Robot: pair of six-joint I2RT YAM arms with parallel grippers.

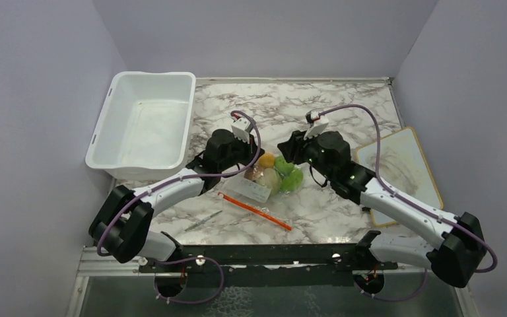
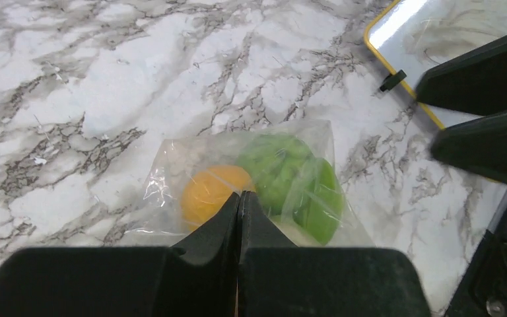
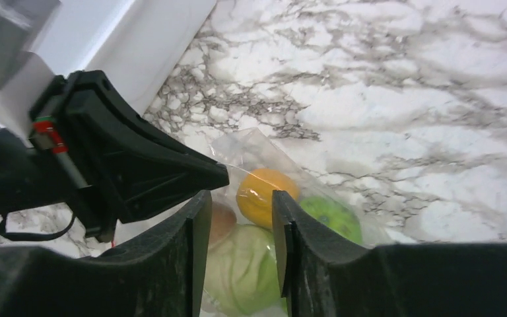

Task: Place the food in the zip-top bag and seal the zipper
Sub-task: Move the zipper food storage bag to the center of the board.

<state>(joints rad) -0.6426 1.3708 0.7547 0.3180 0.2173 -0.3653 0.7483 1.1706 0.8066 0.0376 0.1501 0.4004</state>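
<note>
I see the left gripper (image 2: pixel 239 198) pressed together on the film of the zip-top bag (image 1: pixel 264 188) mid-table, and the right gripper (image 3: pixel 237 196) hangs spread just above it. Inside the bag sit an orange (image 3: pixel 259 197), a cabbage (image 3: pixel 241 271) and a green fruit (image 3: pixel 330 214). Only the top view shows the zipper (image 1: pixel 254 211), which lies toward the near edge.

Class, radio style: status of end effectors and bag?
Left end effector shut at zip-top bag edge. Right end effector open above. Food inside; zipper seal unclear. No obstruction.
</note>
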